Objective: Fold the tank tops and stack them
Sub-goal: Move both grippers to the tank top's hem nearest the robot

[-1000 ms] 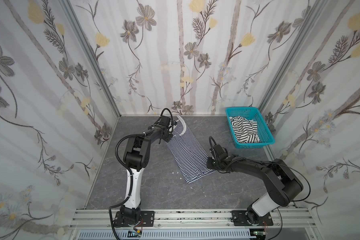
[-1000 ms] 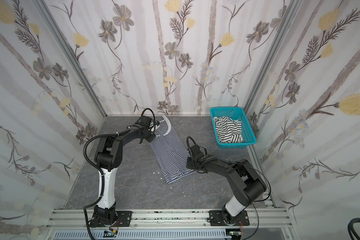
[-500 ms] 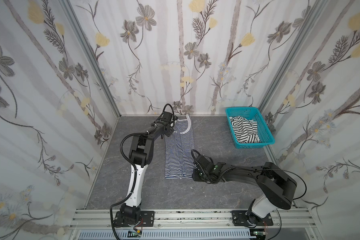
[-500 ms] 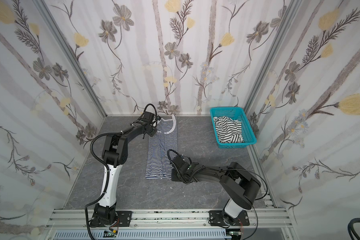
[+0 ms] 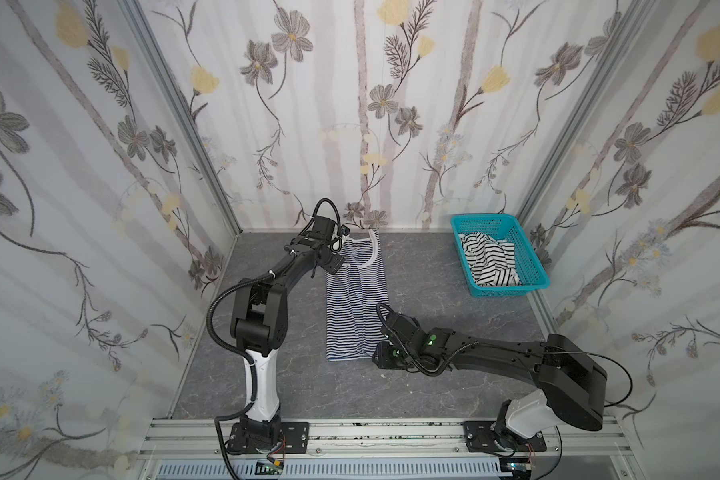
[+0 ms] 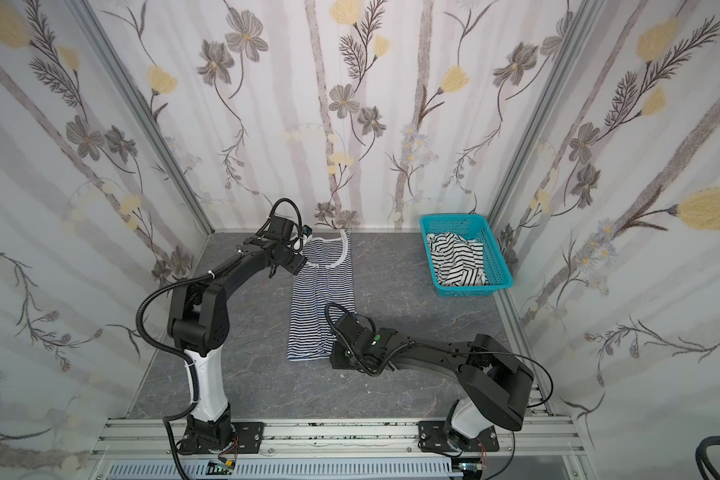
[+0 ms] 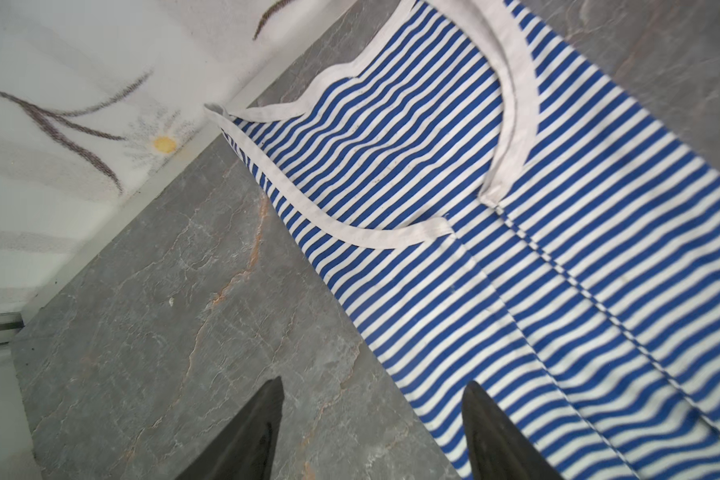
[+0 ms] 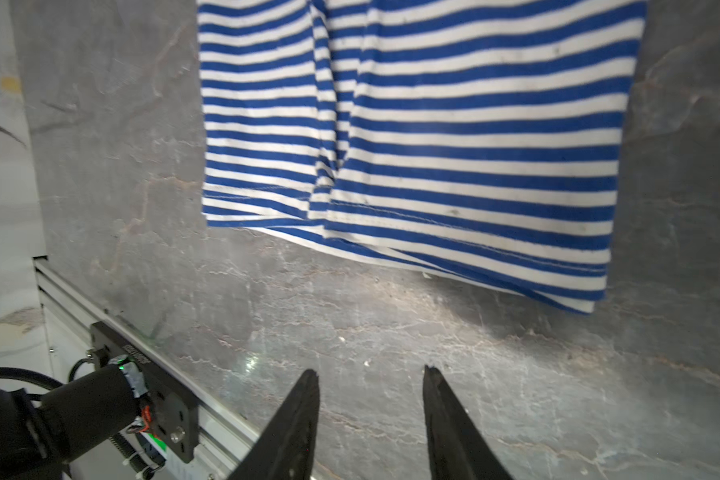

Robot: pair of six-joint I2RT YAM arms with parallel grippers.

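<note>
The navy-and-white striped tank top (image 5: 356,299) (image 6: 321,299) lies flat on the grey table as a long narrow strip, with its white-trimmed neck toward the back wall. My left gripper (image 5: 336,266) (image 7: 373,382) hovers open at the top's left armhole edge (image 7: 391,241); one finger is over the stripes, the other over bare table. My right gripper (image 5: 380,356) (image 8: 371,370) stands open over bare table, just off the hem's right corner (image 8: 578,299). The black-and-white tank top (image 5: 491,259) (image 6: 458,259) lies crumpled in the basket.
The teal basket (image 5: 483,219) (image 6: 454,220) stands at the back right against the wall. Flowered walls close in three sides. An aluminium rail (image 5: 371,432) carrying both arm bases runs along the front edge.
The navy top swung from a diagonal lie to straight along the table. My right gripper travelled left and forward to the hem. Both grippers opened and let go of the cloth.
</note>
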